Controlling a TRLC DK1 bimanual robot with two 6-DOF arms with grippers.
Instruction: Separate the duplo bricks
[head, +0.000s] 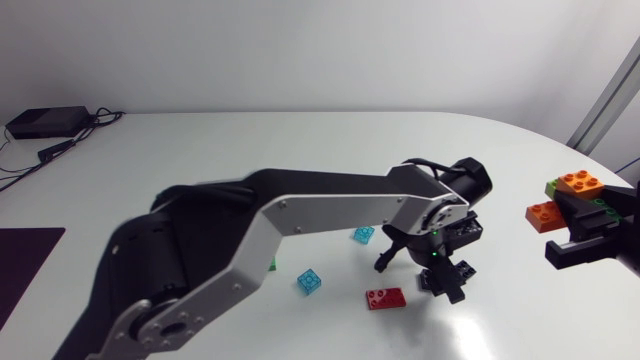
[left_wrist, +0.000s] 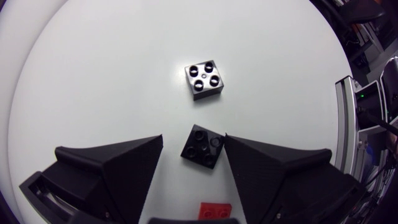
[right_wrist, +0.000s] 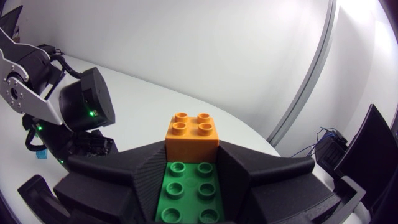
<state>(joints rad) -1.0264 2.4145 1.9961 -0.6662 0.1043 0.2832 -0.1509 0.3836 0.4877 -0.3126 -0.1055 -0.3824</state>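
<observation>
Two black duplo bricks lie apart on the white table. One black brick (left_wrist: 202, 147) sits between the fingers of my left gripper (left_wrist: 193, 149), against one finger with a gap to the other. The second black brick (left_wrist: 204, 79) lies just ahead of it. My left gripper (head: 418, 272) is open, low over the table right of centre. My right gripper (right_wrist: 191, 168) is shut on a green brick (right_wrist: 189, 190) with an orange brick (right_wrist: 193, 130) stuck on its far end. That stack (head: 575, 185) is held at the table's right edge by my right gripper (head: 580, 228).
A red brick (head: 385, 298) lies just beside the left gripper and shows under it (left_wrist: 214, 210). Two translucent blue bricks (head: 309, 282) (head: 363, 234) lie under the left arm's forearm. Another orange brick (head: 543, 213) shows by the right gripper.
</observation>
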